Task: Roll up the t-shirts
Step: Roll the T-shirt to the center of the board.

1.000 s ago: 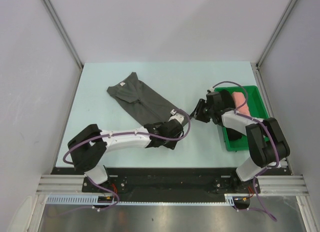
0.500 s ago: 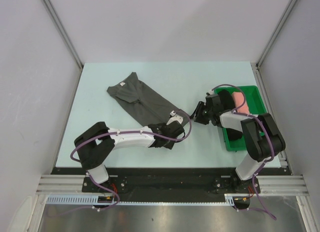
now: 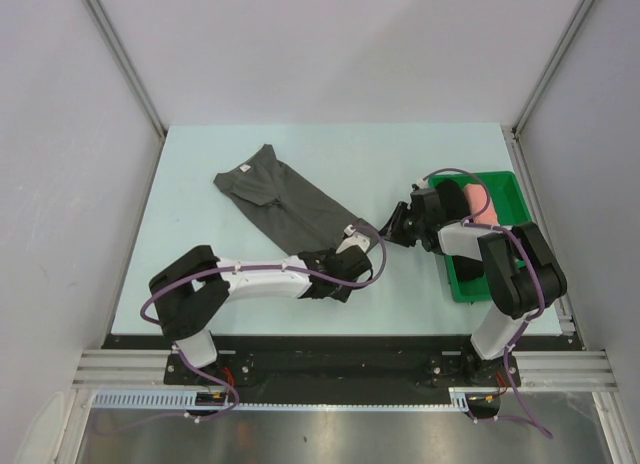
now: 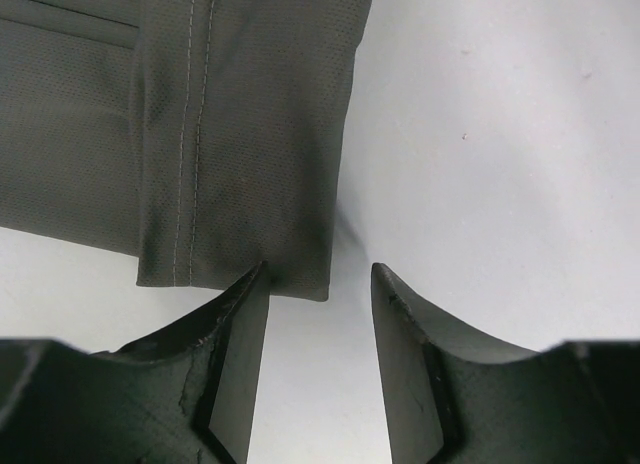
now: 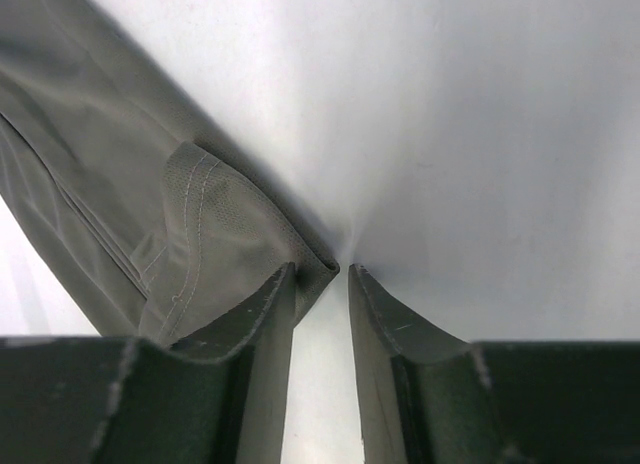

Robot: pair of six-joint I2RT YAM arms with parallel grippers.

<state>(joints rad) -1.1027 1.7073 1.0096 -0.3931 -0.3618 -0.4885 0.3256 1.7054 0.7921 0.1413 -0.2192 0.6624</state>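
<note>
A dark charcoal-grey t-shirt [image 3: 285, 199], folded into a long strip, lies flat and diagonal on the table, its white neck label at the far left end. My left gripper [image 4: 320, 269] is open at the strip's near hem [image 4: 240, 234]; the hem's corner lies between its fingertips. My right gripper [image 5: 320, 271] is open with a narrow gap, low at the hem's other corner [image 5: 318, 264], which pokes between the fingertips. In the top view the left gripper [image 3: 350, 246] and right gripper [image 3: 386, 231] sit close together at that end.
A green plastic tray [image 3: 512, 189] stands at the right edge of the table, holding a salmon-pink roll [image 3: 481, 199] and a black roll [image 3: 455, 196] beside it. The right arm reaches over the tray's left wall. Grey walls close in the table on three sides.
The right gripper's jaws have narrowed around the hem corner and its arm has drawn in slightly. The left arm shifted a little along the hem. The shirt lies as before.
</note>
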